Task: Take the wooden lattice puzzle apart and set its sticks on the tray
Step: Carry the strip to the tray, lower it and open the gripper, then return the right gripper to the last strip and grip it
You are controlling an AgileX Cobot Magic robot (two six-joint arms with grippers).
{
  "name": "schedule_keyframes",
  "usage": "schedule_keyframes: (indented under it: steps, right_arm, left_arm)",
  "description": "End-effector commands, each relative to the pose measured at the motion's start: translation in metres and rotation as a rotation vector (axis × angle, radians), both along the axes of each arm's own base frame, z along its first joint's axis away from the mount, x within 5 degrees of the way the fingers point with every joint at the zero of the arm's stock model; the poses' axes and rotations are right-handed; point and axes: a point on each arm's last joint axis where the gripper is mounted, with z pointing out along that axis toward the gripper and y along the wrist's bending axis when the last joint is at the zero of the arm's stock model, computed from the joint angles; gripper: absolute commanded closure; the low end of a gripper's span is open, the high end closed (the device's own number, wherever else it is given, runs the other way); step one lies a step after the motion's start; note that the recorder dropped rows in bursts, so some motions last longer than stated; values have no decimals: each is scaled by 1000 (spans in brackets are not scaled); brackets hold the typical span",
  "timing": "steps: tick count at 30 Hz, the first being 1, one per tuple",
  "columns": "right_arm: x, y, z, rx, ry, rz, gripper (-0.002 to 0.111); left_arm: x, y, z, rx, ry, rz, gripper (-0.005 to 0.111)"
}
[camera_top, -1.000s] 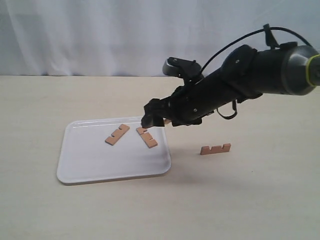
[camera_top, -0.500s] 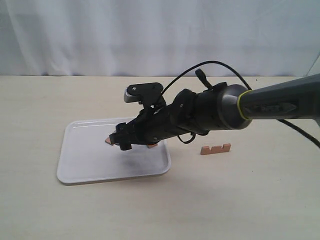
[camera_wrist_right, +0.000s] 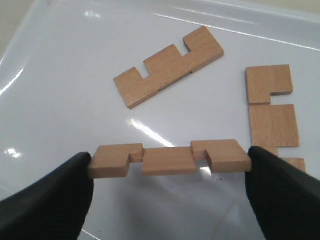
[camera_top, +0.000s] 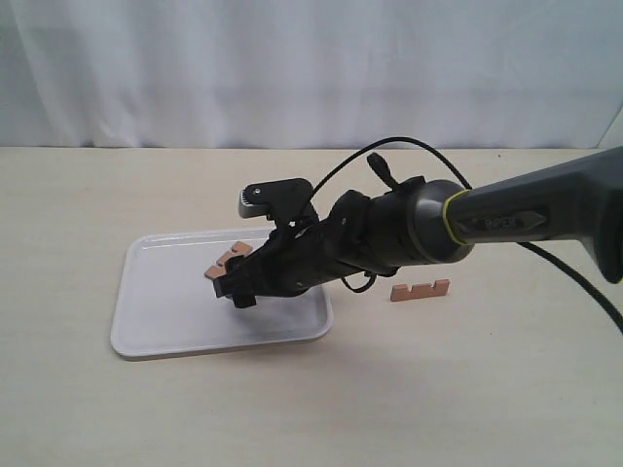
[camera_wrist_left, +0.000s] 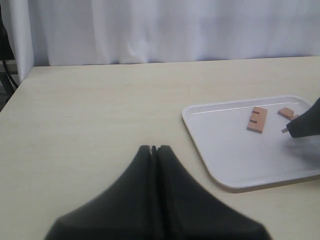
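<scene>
No joined lattice shows; the sticks lie apart. My right gripper [camera_wrist_right: 170, 163] is shut on one notched stick [camera_wrist_right: 170, 159], gripping it by its two ends just above the white tray [camera_wrist_right: 60, 75]. Two more sticks lie flat on the tray: one [camera_wrist_right: 169, 66] beyond the held one, another [camera_wrist_right: 272, 107] to its side. In the exterior view the right gripper [camera_top: 238, 287] hovers low over the tray [camera_top: 165, 311], beside a stick [camera_top: 226, 259]. One more stick [camera_top: 420, 290] lies on the table right of the tray. My left gripper [camera_wrist_left: 154, 148] is shut and empty, away from the tray [camera_wrist_left: 225, 150].
The beige table [camera_top: 467, 389] carries only the tray and the loose stick. A white curtain [camera_top: 195, 68] hangs behind it. The right arm [camera_top: 487, 219] and its cable stretch across from the right, above the loose stick.
The right arm has moved left and down over the tray with its stick; it now hides the tray's second stick in the exterior view.
</scene>
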Motion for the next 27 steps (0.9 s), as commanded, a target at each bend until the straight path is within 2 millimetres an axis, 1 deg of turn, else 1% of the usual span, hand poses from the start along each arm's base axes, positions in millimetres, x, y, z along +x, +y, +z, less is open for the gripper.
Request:
schedule_keyframes:
  steps: [1,11,13,16,17,19,20,21,22,23,24,25,26,27]
  right_arm:
    - [0,1,2,2,-1,9,101]
    - [0,1,2,2,-1,9,101]
    - [0,1,2,2,-1,9,95]
    - [0,1,2,2,-1,9,80]
    - [0,1,2,2,-1,9,71]
    - [0,1,2,2,-1,9,57]
    - [1,1,2,2,-2,8,46]
    - [1,2,2,14,6,-7,39]
    - [1,3,5,26,16,-4,25]
    - [2,5,10,30,16,16,20]
    - [3,10,22,41,23,62,13]
    - [2,12,28,44,32,87,11]
    - [2,17,44,47,34,147,7]
    - [2,18,52,51,35,168,6]
  left_arm:
    - [0,0,1,1,-14,0,107]
    - [0,0,1,1,-14,0,107]
    - [0,0,1,1,-14,0,107]
    - [0,0,1,1,-14,0,107]
    - [0,0,1,1,-14,0,107]
    - [0,0,1,1,-14,0,107]
    - [0,0,1,1,-14,0,107]
    - [0,0,1,1,-14,0,107]
    - [0,0,1,1,-14,0,107]
    - [0,0,1,1,-14,0,107]
    - [0,0,1,1,-14,0,107]
    - [0,0,1,1,-14,0,107]
    - [0,0,1,1,-14,0,107]
    - [0,0,1,1,-14,0,107]
